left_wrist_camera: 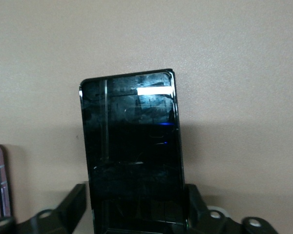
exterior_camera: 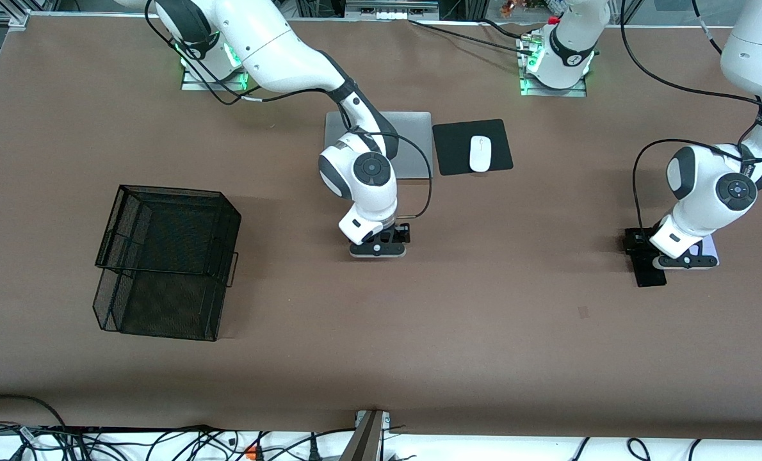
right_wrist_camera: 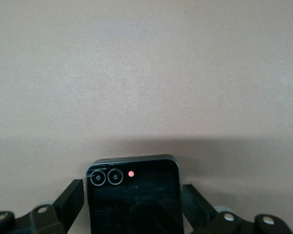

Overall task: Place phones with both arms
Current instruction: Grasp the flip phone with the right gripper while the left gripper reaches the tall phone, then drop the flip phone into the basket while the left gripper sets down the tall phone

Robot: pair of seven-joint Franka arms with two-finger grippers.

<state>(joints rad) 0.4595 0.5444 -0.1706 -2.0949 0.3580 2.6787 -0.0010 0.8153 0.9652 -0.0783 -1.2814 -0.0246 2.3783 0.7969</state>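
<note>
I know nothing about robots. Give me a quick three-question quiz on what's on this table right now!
1. True or false: the white mouse lies on a black pad.
2. Which phone is the right gripper down at? A. a lilac one; B. the small black phone; C. a long one.
3. Fill in: the lilac phone lies beside the long black phone, at the left gripper, toward the ____ arm's end of the table.
Key: 1 true; 2 B; 3 left.
</note>
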